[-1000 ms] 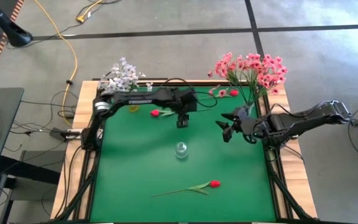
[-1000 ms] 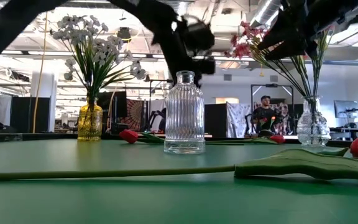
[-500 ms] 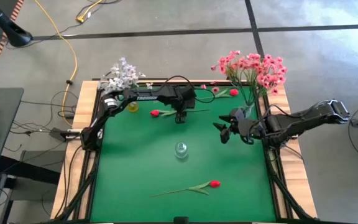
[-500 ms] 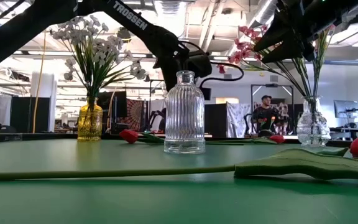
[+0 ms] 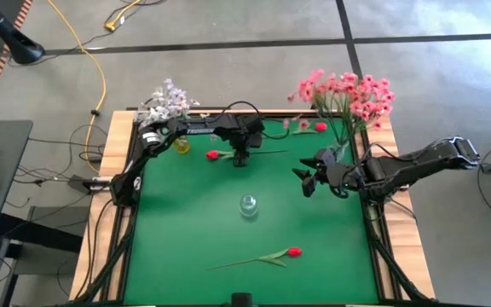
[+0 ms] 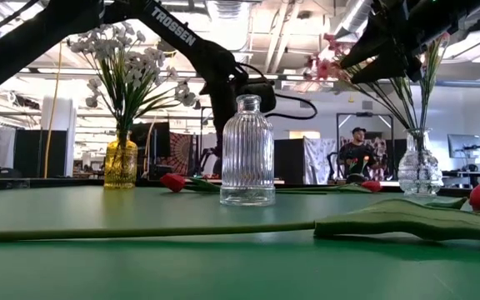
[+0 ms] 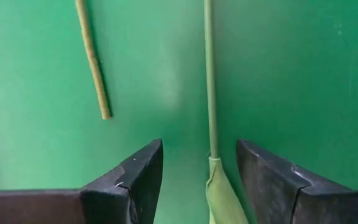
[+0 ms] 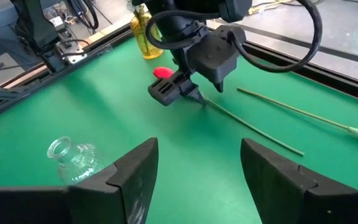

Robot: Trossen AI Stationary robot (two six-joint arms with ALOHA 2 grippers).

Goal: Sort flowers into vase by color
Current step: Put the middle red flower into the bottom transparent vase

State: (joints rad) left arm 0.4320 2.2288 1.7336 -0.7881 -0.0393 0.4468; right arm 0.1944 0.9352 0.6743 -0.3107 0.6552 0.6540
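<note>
Left gripper (image 7: 199,180), fingers released, straddles a red flower (image 5: 214,155) stem; right gripper (image 8: 197,180) waits released. Pink and white bunches sit in vases; the clear vase (image 5: 248,205) stands empty on the surface.

A glass vase (image 5: 248,205) stands mid-surface (image 5: 186,230); one flower (image 5: 262,256) lies nearer the front edge; another flower (image 5: 228,155) lies toward the back, its stem between the left gripper (image 5: 240,160) fingers (image 7: 129,180); two filled vases (image 5: 180,145) (image 5: 337,152) occupy the back corners; the right gripper (image 5: 307,179) hovers right of centre.
</note>
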